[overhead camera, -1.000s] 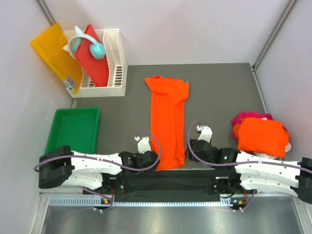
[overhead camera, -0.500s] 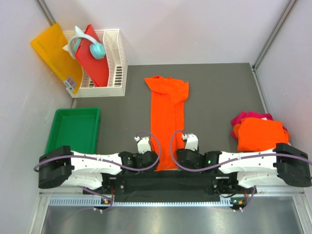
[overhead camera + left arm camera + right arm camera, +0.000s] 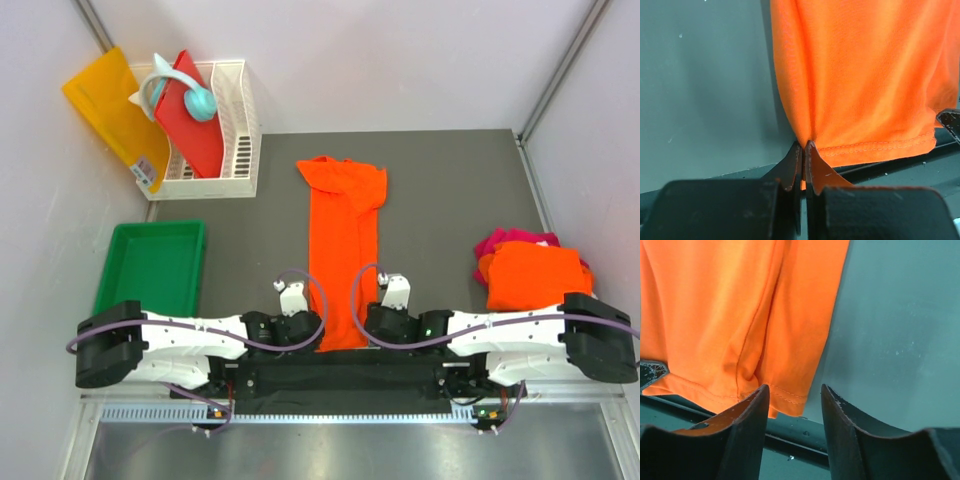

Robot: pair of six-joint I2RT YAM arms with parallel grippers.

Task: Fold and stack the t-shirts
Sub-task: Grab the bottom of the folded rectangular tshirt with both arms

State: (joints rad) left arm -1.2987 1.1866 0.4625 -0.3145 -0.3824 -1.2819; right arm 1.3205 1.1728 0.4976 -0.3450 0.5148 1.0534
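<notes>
Left gripper pinches one hem corner of the orange t-shirt; right gripper gapes at the other, arms low.

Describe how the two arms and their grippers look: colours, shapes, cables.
The left arm and right arm both have smooth white shells with black joints and a bulky black block at the outer end. A thin purple-grey cable loops out near each wrist. The left gripper and right gripper have dark fingers that taper to thin tips from blocky black bases.
</notes>
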